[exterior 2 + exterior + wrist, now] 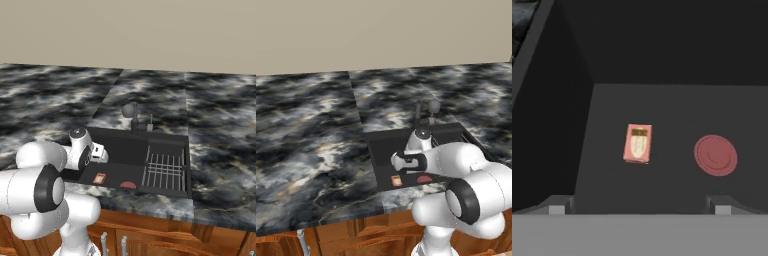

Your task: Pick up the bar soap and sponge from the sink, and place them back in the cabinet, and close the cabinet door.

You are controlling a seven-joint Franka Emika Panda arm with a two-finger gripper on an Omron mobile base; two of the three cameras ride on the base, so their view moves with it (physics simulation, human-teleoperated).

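Observation:
The black sink is set into the marbled counter. On its floor lies a small orange-pink rectangular packet with a label, which looks like the bar soap. To its right rests a pink rounded piece, the sponge. My gripper hangs open above the sink's left half, over the packet, with nothing between its fingers. The cabinet and the cabinet door are out of view.
A dark faucet stands behind the basin. A grey wire rack fills the sink's right side. Dark marbled counter spreads to both sides. Low wooden drawer fronts run below the front edge.

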